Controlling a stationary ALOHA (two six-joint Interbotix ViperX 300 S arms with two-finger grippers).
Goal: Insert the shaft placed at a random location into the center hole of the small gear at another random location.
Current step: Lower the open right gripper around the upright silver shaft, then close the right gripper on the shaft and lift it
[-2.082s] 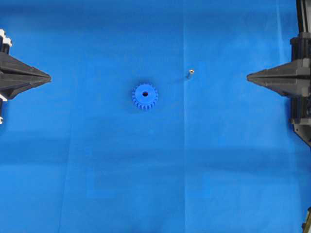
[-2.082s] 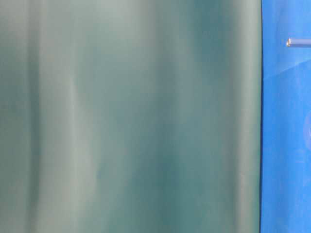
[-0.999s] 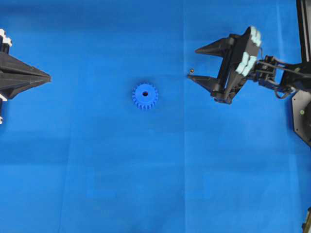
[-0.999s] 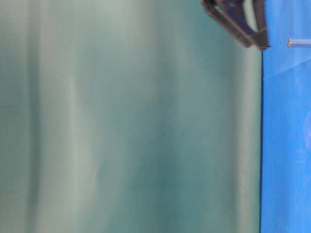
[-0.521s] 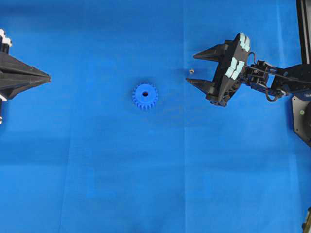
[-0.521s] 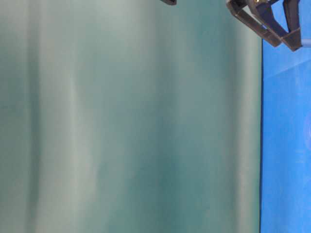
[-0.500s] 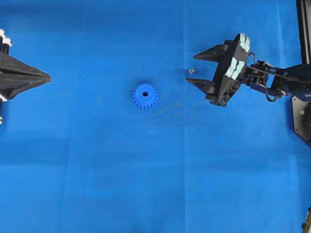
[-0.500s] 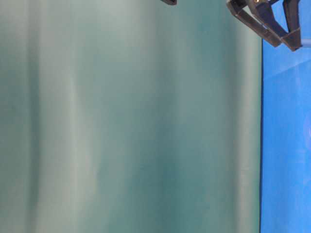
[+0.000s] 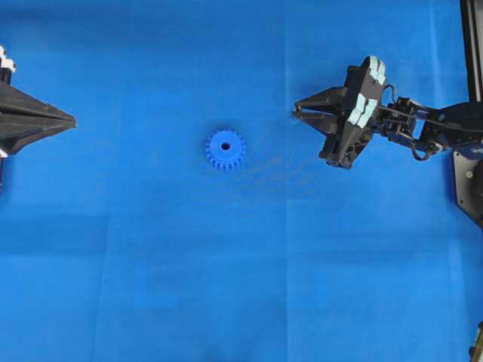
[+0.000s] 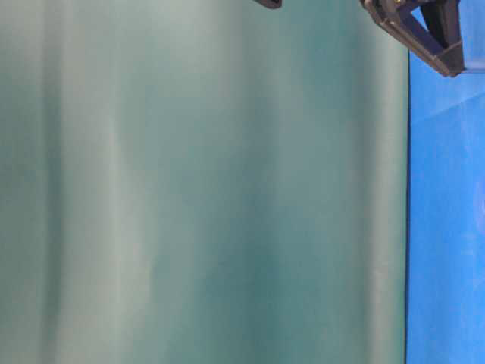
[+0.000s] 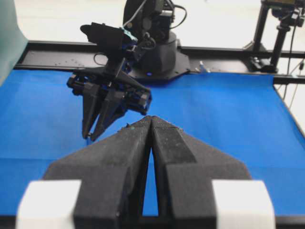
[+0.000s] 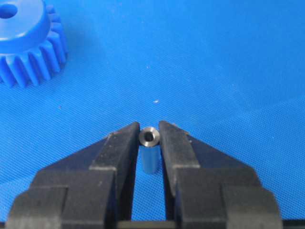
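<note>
The small blue gear (image 9: 225, 149) lies flat on the blue cloth, its center hole (image 9: 225, 145) facing up and empty. It also shows at the top left of the right wrist view (image 12: 28, 40). The silvery shaft (image 12: 149, 143) stands upright between the fingertips of my right gripper (image 12: 149, 128), which is shut on it, both jaws touching its sides. In the overhead view my right gripper (image 9: 296, 115) is to the right of the gear and well apart from it. My left gripper (image 9: 74, 118) is shut and empty at the left edge; it also shows in its wrist view (image 11: 151, 118).
The blue cloth (image 9: 226, 264) covers the table. A green backdrop (image 10: 189, 189) fills most of the table-level view. The right arm's base (image 9: 469, 181) and a black rail (image 9: 472, 30) stand at the right edge.
My right gripper's jaws, open on either side of the shaft half a second ago, have closed on it. The gear and the left gripper have not moved.
</note>
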